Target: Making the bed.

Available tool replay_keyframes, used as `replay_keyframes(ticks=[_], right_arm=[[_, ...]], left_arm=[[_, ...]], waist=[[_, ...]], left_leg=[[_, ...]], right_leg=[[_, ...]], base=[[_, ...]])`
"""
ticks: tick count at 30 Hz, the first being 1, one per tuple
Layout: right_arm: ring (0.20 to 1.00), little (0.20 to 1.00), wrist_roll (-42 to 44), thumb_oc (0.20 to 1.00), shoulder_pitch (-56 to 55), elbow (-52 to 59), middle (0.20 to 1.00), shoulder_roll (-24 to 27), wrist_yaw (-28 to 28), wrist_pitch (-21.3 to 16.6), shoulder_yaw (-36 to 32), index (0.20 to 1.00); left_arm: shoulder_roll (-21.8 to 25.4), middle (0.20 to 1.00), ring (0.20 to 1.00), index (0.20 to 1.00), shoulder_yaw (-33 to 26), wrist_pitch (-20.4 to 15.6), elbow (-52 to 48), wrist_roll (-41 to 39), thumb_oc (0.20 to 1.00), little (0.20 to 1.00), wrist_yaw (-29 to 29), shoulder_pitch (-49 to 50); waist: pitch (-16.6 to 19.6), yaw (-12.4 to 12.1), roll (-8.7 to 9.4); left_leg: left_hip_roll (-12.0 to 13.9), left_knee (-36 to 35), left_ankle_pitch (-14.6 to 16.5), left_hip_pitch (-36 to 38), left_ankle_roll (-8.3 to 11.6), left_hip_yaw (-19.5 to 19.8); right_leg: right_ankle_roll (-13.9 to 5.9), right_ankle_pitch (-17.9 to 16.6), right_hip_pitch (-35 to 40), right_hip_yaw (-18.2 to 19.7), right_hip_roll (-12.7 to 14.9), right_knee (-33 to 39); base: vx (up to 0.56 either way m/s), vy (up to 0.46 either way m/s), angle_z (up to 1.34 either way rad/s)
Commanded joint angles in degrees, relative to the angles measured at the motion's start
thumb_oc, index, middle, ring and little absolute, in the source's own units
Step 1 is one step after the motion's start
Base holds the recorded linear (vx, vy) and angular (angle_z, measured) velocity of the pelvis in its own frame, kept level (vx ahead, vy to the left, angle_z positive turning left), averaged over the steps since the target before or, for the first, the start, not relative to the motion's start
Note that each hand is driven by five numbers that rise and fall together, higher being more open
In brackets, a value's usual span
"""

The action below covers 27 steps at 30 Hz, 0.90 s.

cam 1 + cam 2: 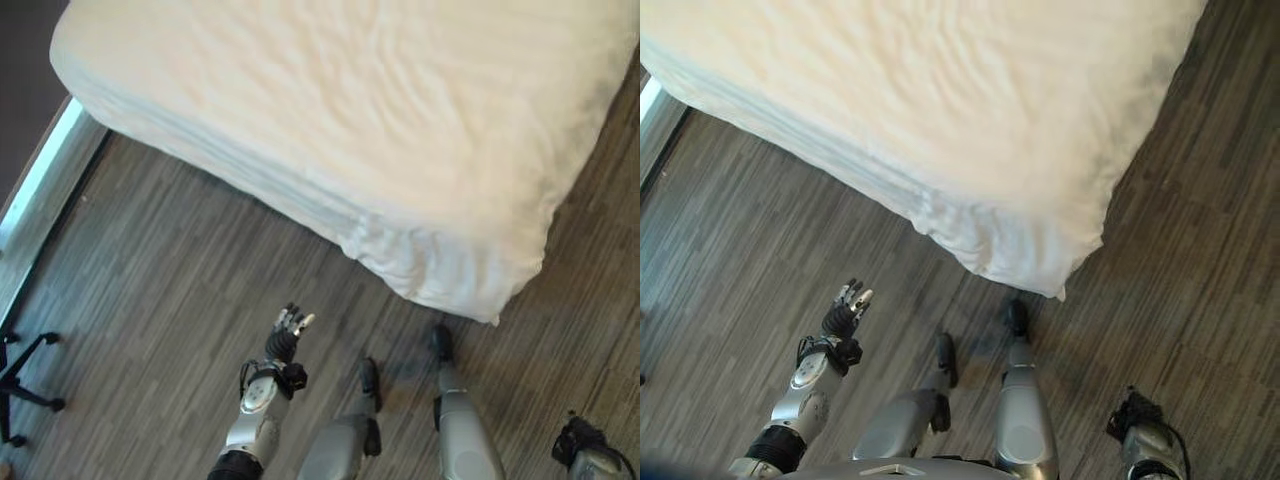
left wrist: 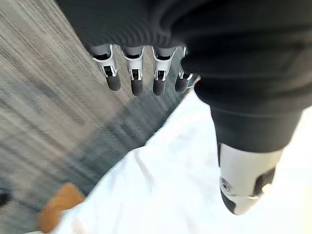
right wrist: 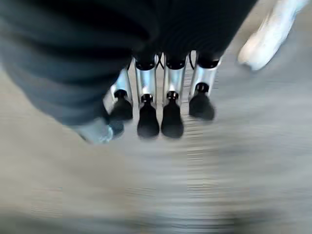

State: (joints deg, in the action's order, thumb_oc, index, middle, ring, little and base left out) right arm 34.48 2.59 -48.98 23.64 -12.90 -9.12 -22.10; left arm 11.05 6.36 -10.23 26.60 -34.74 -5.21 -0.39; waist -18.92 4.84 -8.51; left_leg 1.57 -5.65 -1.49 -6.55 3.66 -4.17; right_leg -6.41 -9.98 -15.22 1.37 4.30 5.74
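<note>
The bed [image 1: 380, 110] fills the upper part of the frame, its white cover lying fairly smooth, with the near corner bunched at center right; the left robot hand [image 1: 290, 330] hangs at lower center over the floor [image 1: 150, 290], fingers straight, holding nothing, probably lined up to reach that corner; the right robot hand [image 3: 161, 97] is empty too, fingers curled.

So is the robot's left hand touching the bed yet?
Apart. In the left eye view, bare floor shows between the left hand and the bed.
</note>
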Motion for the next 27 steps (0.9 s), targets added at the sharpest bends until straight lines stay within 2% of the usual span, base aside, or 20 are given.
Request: replay_keyframes(ticks=[1,3,5,7,9,14,18,20,21,22,23,25,26,27], right_arm=[[1.0,1.0,1.8,1.0,0.4,4.9,1.0,-0.5,-4.2,-4.9,3.3,1.0],[1.0,1.0,-1.2,1.0,-2.1,18.1,1.0,-2.7,-4.4,-5.7,3.7,1.0],[1.0,1.0,-2.0,1.0,-4.1,25.7,1.0,-5.5,-3.7,-6.7,4.3,1.0],[1.0,1.0,-7.1,1.0,-7.5,35.3,1.0,-8.4,0.0,-5.6,9.8,1.0],[1.0,1.0,-8.9,1.0,-8.6,35.4,1.0,-10.0,1.9,-4.1,13.5,1.0],[1.0,1.0,-10.3,1.0,-9.8,35.0,1.0,-12.6,2.8,-2.0,17.2,1.0],[1.0,1.0,-11.1,1.0,-11.1,35.8,1.0,-12.2,2.3,-2.2,15.8,1.0],[1.0,1.0,-11.2,1.0,-11.2,37.0,1.0,-12.4,2.2,-2.6,15.2,1.0],[1.0,1.0,-11.0,1.0,-11.4,36.9,1.0,-12.6,1.9,-2.7,14.5,1.0],[1.0,1.0,-11.4,1.0,-12.1,36.8,1.0,-12.9,1.8,-2.9,14.0,1.0],[1.0,1.0,-11.7,1.0,-12.8,36.8,1.0,-13.2,1.7,-2.8,13.9,1.0],[1.0,1.0,-12.0,1.0,-13.0,36.6,1.0,-13.3,1.2,-2.7,14.2,1.0],[1.0,1.0,-11.5,1.0,-12.4,36.0,1.0,-13.6,0.6,-2.5,14.7,1.0],[1.0,1.0,-11.5,1.0,-12.4,36.0,1.0,-13.6,0.6,-2.5,14.7,1.0]], left_arm=[[2.4,1.0,1.0,1.0,-2.5,-1.5,-0.5,1.4,1.0,1.0,-1.9,2.1],[2.4,1.0,1.0,1.0,-4.6,-1.3,-1.0,1.9,1.0,1.0,-2.1,3.4],[2.7,1.0,1.0,1.0,-5.5,-1.1,-1.0,2.9,1.0,1.0,-2.4,3.7],[3.6,1.0,1.0,1.0,-7.2,-1.5,-2.5,6.3,1.0,1.0,-3.5,3.5],[4.3,1.0,1.0,1.0,-7.5,-1.4,-4.1,9.1,1.0,1.0,-4.0,3.5],[4.0,1.0,1.0,1.0,-8.8,-1.2,-6.5,10.5,1.0,1.0,-4.4,5.2],[3.4,1.0,1.0,1.0,-9.3,-1.6,-6.7,9.0,1.0,1.0,-4.3,5.0],[4.1,1.0,1.0,1.0,-9.7,-2.0,-6.9,9.1,1.0,1.0,-4.5,4.3],[4.7,1.0,1.0,1.0,-9.5,-2.0,-6.9,9.2,1.0,1.0,-4.3,3.8],[5.7,1.0,1.0,1.0,-8.8,-2.0,-6.6,9.7,1.0,1.0,-3.9,2.6],[6.4,1.0,1.0,1.0,-8.4,-1.8,-6.2,10.4,1.0,1.0,-3.7,2.0],[7.4,1.0,1.0,1.0,-8.5,-2.0,-5.9,11.1,1.0,1.0,-4.2,1.1],[7.4,1.0,1.0,1.0,-9.4,-2.0,-6.6,10.1,1.0,1.0,-4.4,1.3],[7.4,1.0,1.0,1.0,-9.4,-1.9,-6.6,10.1,1.0,1.0,-4.4,1.3]], waist=[[6.3,-0.9,5.2],[7.9,-0.7,6.26],[9.6,-0.8,7.19],[12.2,-1.0,9.05],[14.4,-1.6,10.04],[16.1,-2.5,11.41],[15.2,-1.3,12.04],[13.0,-0.8,12.53],[11.9,-0.2,13.01],[10.4,1.1,13.25],[10.0,1.8,12.81],[9.5,1.5,11.6],[9.9,-0.3,10.93],[10.0,-0.3,10.91]], left_leg=[[-0.9,0.6,0.4,2.8,-0.96,2.7],[-1.1,0.6,0.4,4.8,-1.34,2.9],[-1.5,0.6,1.0,7.0,-1.91,3.5],[-2.1,0.6,1.7,9.4,-2.73,4.9],[-2.2,0.6,2.1,10.7,-3.08,5.2],[-2.6,0.6,3.0,13.4,-4.04,4.0],[-2.9,0.6,2.9,13.6,-4.49,2.4],[-2.6,0.6,3.0,12.7,-4.44,0.0],[-2.6,0.6,2.5,11.4,-4.2,-1.4],[-1.9,0.6,1.2,8.9,-3.85,-2.4],[-0.9,0.6,0.3,7.7,-3.69,-2.7],[1.4,0.6,-1.0,6.4,-3.42,-4.9],[3.1,0.6,-1.8,5.6,-3.24,-8.3],[3.2,0.6,-1.9,5.6,-3.23,-8.3]], right_leg=[[-1.13,5.1,8.3,-1.7,2.9,-0.9],[-1.27,5.1,9.9,-1.6,3.0,-1.6],[-1.37,6.0,11.9,-1.8,3.4,-2.8],[-1.76,6.4,14.7,-2.2,4.1,-3.9],[-1.88,6.5,16.1,-2.6,4.2,-3.4],[-2.34,6.7,17.2,-1.2,4.5,-5.0],[-3.01,5.6,15.8,0.4,4.6,-6.9],[-4.31,2.8,12.6,-0.3,4.4,-7.2],[-5.03,0.3,10.8,-0.1,4.3,-6.8],[-6.02,-1.5,8.1,1.7,3.6,-7.0],[-6.16,-0.3,7.5,2.4,3.5,-8.4],[-4.52,3.9,8.5,-1.0,5.1,-12.1],[-3.34,7.4,12.3,-7.5,9.0,-15.6],[-3.31,7.3,12.2,-7.4,9.0,-15.6]], base=[[0.11,0.054,0.08],[0.05,0.074,0.22],[0.03,0.095,0.16],[-0.04,0.11,0.32],[-0.02,0.078,0.2],[-0.02,0.07,-0.08],[-0.07,0.083,-0.2],[-0.27,0.028,-0.37],[-0.47,-0.007,-0.82],[-0.43,-0.003,-1.0],[-0.42,-0.016,-0.93],[-0.32,-0.011,-0.58],[-0.25,-0.018,-0.72],[-0.26,-0.049,-0.99]])
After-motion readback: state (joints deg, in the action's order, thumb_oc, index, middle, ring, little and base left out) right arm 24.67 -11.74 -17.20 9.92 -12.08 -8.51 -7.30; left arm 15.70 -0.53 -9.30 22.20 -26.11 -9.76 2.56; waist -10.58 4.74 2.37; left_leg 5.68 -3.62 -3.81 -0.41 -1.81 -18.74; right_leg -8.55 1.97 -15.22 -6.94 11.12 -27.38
